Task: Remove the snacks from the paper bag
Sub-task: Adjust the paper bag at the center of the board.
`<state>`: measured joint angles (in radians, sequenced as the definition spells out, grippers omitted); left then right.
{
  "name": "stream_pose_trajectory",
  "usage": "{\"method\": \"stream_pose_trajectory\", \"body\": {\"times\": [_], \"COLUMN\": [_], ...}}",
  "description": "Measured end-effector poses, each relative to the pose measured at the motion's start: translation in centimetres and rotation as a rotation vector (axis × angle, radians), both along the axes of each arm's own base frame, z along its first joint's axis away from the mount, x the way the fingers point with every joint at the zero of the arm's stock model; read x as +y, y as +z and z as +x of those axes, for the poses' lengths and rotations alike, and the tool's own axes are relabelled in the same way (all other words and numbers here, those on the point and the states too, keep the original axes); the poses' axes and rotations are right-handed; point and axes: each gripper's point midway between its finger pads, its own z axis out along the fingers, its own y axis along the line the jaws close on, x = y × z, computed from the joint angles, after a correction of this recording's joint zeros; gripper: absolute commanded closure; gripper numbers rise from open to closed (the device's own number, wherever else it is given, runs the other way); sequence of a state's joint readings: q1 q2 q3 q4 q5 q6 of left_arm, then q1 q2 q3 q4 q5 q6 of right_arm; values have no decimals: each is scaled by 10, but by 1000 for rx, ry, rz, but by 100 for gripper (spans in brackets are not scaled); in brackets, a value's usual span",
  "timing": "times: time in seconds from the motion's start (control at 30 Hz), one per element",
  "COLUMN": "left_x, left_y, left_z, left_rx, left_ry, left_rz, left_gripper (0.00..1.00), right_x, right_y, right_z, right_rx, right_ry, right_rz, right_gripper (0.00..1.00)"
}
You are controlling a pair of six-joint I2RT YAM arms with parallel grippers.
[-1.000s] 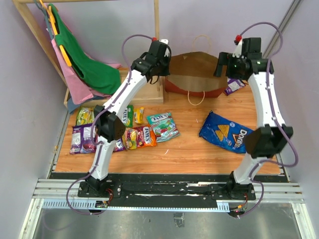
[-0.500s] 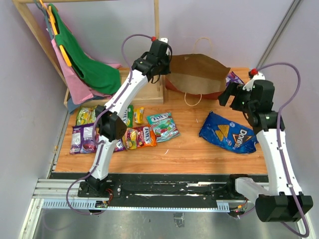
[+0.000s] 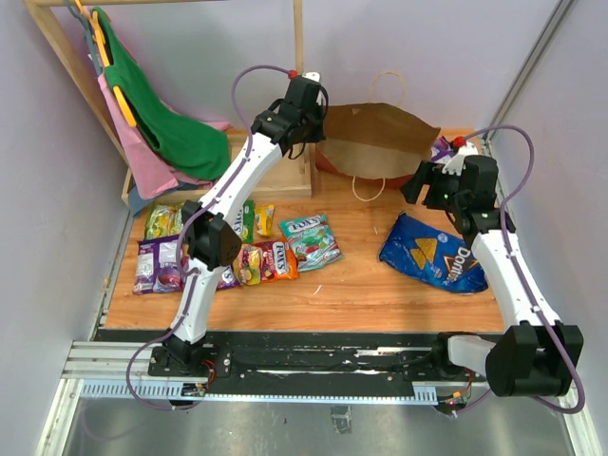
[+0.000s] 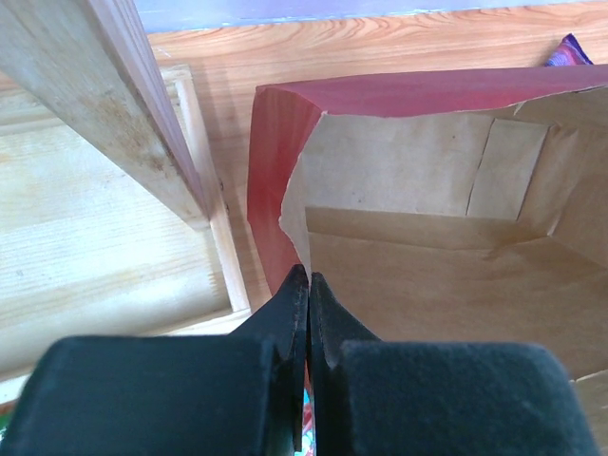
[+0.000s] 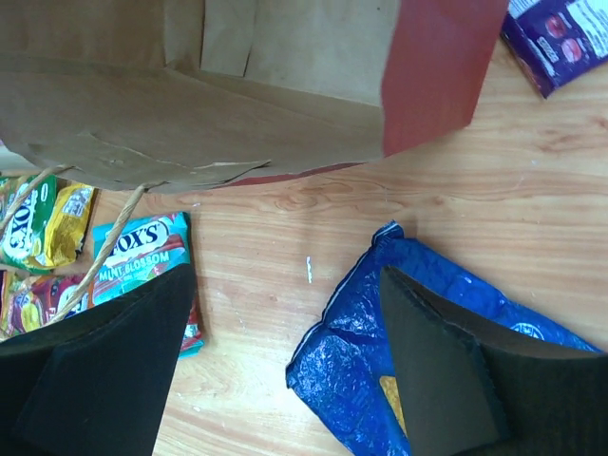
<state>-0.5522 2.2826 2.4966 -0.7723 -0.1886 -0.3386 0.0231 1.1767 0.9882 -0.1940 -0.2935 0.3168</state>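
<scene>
Dark red, kraft-lined paper shopping bag (image 3: 375,142), far-centre on the wooden table (image 3: 361,275), is being held at its left rim by the left gripper (image 4: 302,309), jaws pinched on the paper. Right gripper (image 5: 285,285) is being hovered wide open in front of the bag. Only bare kraft is showing inside. 1 glossy purple packet (image 5: 560,38) is lying beside the bag's right corner, right arm nearer.
</scene>
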Motion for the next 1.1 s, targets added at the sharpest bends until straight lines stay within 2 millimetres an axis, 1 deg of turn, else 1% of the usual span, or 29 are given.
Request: {"method": "stream_pose_trajectory", "body": {"times": [0.03,0.07,0.17,0.27,0.37,0.47,0.63,0.77,0.8,0.83,0.97,1.0,1.07,1.1], "left_x": [0,0,0,0,-1,-1,-2,-1,-2,-2,-2,-2,-3,-2], "left_y": [0,0,0,0,0,0,0,0,0,0,0,0,2,2], "left_z": [0,0,0,0,0,-1,-1,-1,-1,-1,-1,-1,0,0], "left_rx": [0,1,1,1,1,3,3,3,3,3,2,1,-2,-7], "left_ry": [-1,-2,-3,-3,-3,-7,-9,-8,-9,-9,-12,-13,-9,-12], "left_rz": [0,-1,-1,-1,-2,-3,-5,-4,-4,-4,-6,-6,-13,-7], "left_gripper": [99,99,99,100,99,99,100,99,97,91,35,25,5,1], "right_x": [2,4,10,15,17,17,21,27,29,31,36,37,38,37], "right_y": [1,1,-1,-1,0,0,0,-1,0,0,-2,-4,-11,-14], "right_z": [1,1,3,4,6,10,23,23,23,22,25,26,29,32], "right_rx": [-6,-10,-19,-29,-42,-41,-37,-40,-45,-47,-53,-49,-36,-24], "right_ry": [20,38,77,98,102,105,120,141,148,153,170,176,179,177], "right_rz": [-6,-17,-48,-63,-65,-66,-76,-82,-84,-84,-90,-93,-102,-108], "right_gripper": [28,28,25,24,28,28,29,30,30,30,28,27,27,27]}}
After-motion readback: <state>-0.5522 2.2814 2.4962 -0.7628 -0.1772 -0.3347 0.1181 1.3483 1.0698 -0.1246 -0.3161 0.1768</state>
